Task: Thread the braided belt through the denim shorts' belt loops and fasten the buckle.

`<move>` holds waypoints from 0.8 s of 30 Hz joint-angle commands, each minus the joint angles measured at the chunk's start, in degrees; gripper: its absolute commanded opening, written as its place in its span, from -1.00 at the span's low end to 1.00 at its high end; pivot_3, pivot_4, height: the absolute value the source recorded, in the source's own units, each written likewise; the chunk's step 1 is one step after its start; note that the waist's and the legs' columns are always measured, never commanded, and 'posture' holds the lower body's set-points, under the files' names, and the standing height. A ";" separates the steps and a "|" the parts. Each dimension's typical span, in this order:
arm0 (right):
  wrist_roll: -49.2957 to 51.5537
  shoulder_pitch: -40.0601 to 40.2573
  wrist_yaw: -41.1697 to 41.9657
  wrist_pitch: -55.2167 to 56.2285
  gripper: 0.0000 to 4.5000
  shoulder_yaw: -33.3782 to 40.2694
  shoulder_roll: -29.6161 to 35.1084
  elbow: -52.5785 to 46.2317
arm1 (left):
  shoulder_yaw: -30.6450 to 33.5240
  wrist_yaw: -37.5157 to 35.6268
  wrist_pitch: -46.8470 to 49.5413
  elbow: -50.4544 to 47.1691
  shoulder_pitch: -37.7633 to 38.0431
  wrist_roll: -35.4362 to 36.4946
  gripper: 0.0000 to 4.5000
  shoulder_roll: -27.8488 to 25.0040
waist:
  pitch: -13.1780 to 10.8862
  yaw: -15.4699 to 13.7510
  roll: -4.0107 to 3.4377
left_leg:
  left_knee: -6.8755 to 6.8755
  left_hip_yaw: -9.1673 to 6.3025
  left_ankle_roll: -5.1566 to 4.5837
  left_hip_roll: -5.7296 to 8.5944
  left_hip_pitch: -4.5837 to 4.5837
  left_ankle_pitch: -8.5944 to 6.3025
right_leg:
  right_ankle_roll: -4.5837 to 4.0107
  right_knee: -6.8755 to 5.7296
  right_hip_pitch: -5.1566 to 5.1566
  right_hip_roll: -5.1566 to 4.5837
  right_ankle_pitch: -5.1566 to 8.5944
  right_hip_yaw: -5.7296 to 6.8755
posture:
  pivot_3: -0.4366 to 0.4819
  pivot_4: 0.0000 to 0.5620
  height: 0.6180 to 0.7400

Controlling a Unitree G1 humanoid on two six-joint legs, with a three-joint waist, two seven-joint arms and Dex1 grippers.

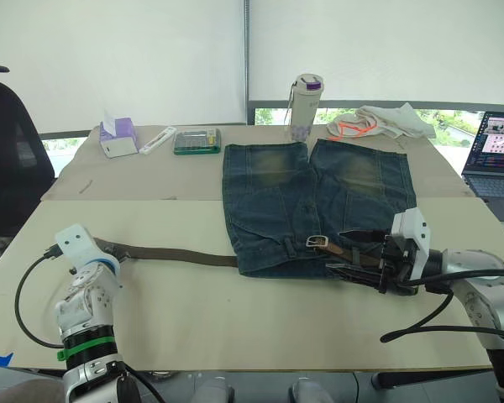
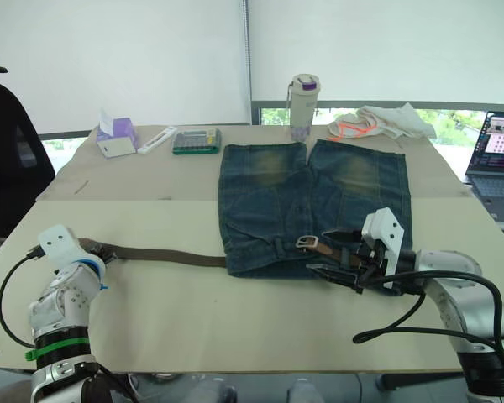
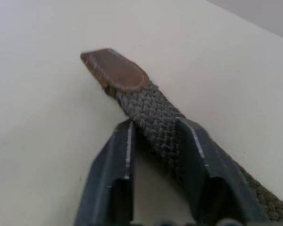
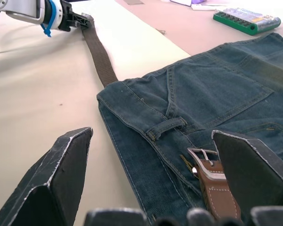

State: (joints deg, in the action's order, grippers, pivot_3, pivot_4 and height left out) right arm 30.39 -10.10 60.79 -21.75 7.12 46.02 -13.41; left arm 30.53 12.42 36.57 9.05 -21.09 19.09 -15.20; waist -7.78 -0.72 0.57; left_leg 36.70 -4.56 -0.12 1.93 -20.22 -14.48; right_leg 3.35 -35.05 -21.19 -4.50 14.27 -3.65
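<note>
Woven brown webbing, the braided belt (image 1: 181, 255) lies flat on the tan table (image 1: 260, 327), running from the left gripper (image 3: 153, 136) across to the waistband of the denim shorts (image 1: 315, 206), which lie spread with the waistband toward the robot. Buckle (image 1: 317, 242) rests on the waistband near the middle, leather tab behind it. One belt loop (image 4: 166, 128) shows just beside the buckle in the right wrist view; whether the strap passes under it I cannot tell.

Left gripper: closing on the braid a little behind the brown leather tip (image 3: 115, 70), fingers flanking the strap. Right gripper (image 4: 153, 160): released, jaws spread wide, low over the waistband with the buckle near its right finger.

Handling judgement:
- Belt looks light and limp; it will sag and snake if pushed, so pull it, don't shove.
- Leather tip is the stiffest part, best for leading through a loop.
- Denim is soft but heavier; the waistband may drag along unless pinned.
- Buckle is rigid and small; grip its leather tab, not the prong.
</note>
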 commanded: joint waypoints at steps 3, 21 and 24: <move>0.04 -0.84 -0.53 0.15 1.00 0.47 -0.02 -1.96 | -3.64 -1.64 -5.41 1.87 2.36 -3.71 -0.98 -0.03 | 0.07 0.07 -0.12 | 0.00 0.00 0.00 -0.01 0.00 0.00 | 0.00 -0.01 -0.02 0.05 0.00 0.00 | -0.05 -0.47 1.00; 10.77 -4.60 -22.54 -16.14 1.00 1.15 -14.28 -10.64 | -34.67 -15.16 -45.84 -4.21 -7.28 -33.27 -0.98 -6.68 | -0.19 -0.08 0.49 | -0.01 -0.09 0.06 -0.09 -0.33 0.03 | -0.06 0.07 -0.24 0.00 -0.06 0.04 | -0.05 -0.47 1.00; 13.53 -7.74 -32.00 -23.07 1.00 1.32 -19.17 -11.99 | -40.91 -12.99 -51.33 -1.08 -11.80 -42.20 -0.98 -7.34 | -0.18 0.08 0.46 | -0.06 -0.06 0.05 -0.08 -0.37 0.03 | -0.06 0.07 -0.31 0.00 -0.06 0.02 | -0.05 -0.47 1.00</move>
State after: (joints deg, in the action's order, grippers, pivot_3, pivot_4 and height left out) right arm 41.06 -16.09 33.94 -41.56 7.38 28.24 -22.67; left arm -7.90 -2.01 -11.14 7.48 -31.21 -17.91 -21.71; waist -7.95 -0.64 1.03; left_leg 36.61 -4.61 -0.07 1.85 -20.59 -14.44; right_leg 3.30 -35.00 -21.55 -4.49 14.20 -3.64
